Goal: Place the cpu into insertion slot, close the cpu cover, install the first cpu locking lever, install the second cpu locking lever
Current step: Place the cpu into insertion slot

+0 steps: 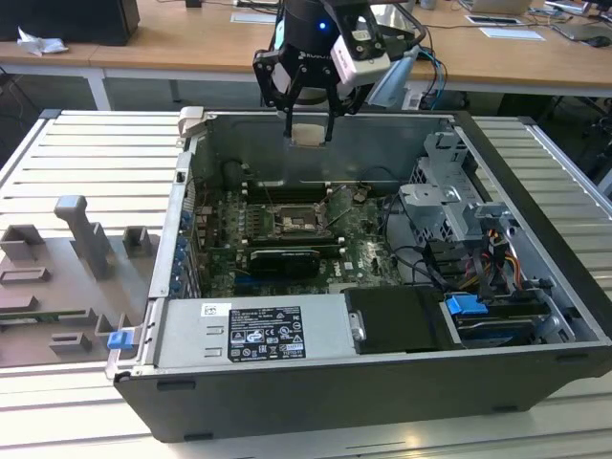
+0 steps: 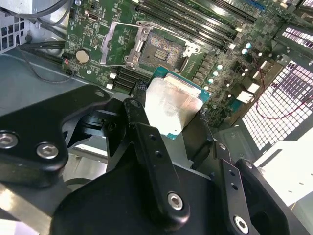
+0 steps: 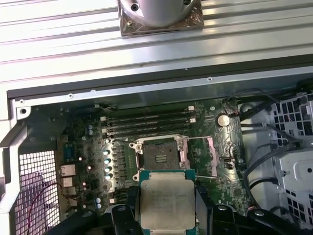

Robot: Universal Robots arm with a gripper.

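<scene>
The pincer (image 1: 308, 136) hangs over the open computer case (image 1: 287, 402) on the slatted worktop (image 1: 76, 153), its black fingers (image 2: 146, 142) clamped on opposite edges of the cpu (image 3: 167, 203). The chip is up in the air, well clear of the green board. The insertion slot (image 3: 159, 157) lies bare below it, with the cpu cover (image 2: 111, 44) swung open beside the slot.

From where I stand the chip looks light and quite stiff, a thin plate that will not flex. I would judge its smooth metal top slippery and its hidden underside delicate. The edges, where the pincer has it, seem the right place to hold it.

It is a small flat square with a pale silvery cap. The cap is matt and faintly marked, and it sits on a slightly wider teal-green base.
</scene>
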